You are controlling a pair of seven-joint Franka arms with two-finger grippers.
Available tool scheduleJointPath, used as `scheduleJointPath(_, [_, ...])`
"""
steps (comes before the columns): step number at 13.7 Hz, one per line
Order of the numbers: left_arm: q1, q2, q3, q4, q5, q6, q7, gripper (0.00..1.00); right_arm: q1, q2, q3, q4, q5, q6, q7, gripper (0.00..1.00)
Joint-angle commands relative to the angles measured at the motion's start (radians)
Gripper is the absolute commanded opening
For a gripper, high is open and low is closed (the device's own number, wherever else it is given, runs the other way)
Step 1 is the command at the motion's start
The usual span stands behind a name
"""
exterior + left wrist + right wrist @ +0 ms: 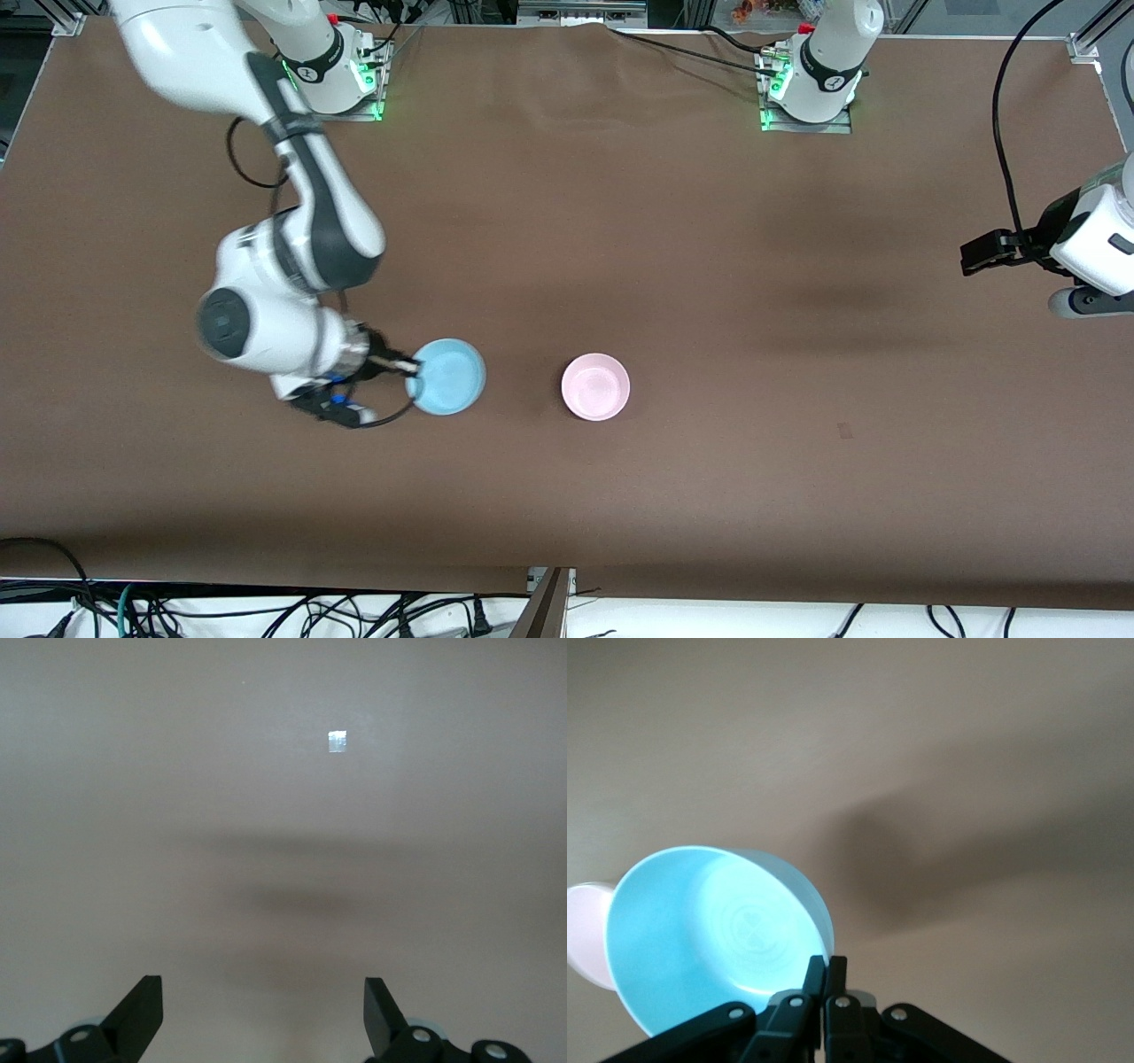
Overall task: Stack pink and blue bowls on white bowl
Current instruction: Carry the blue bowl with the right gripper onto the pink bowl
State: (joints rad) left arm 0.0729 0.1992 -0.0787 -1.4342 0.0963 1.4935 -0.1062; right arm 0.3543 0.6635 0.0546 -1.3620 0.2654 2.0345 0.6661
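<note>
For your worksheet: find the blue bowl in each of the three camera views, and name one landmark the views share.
Front view: blue bowl, rim pinched by the right hand, beside the pink bowl.
Left wrist view: not in it.
Right wrist view: blue bowl, tilted, filling the lower corner.
Shared landmark: brown table.

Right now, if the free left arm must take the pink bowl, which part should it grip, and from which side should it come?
Probably the rim. The pink bowl sits upright, mouth open upward, nothing touching it, so the open left gripper could descend from above with one finger inside the wall and one outside, likely at the edge toward the left arm's end. The right gripper grips the blue bowl by its rim this way.
</note>
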Motion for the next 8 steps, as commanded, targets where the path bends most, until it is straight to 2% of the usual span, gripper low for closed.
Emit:
scheduleJointPath(1, [0.025, -0.009, -0.015, -0.018, 0.014, 0.004, 0.033, 1.0, 0.124, 0.108, -0.018, 0.138, 0.003, 0.045, 0.243, 0.0])
scheduleJointPath(5, [0.031, -0.007, -0.01, -0.017, -0.047, 0.005, 0.031, 1.0, 0.238, 0.237, -0.021, 0.27, -0.103, 0.131, 0.486, 0.0])
scheduleJointPath(8, [0.03, -0.006, -0.009, -0.017, -0.041, 0.005, 0.031, 1.0, 0.256, 0.263, -0.021, 0.285, -0.106, 0.16, 0.512, 0.0])
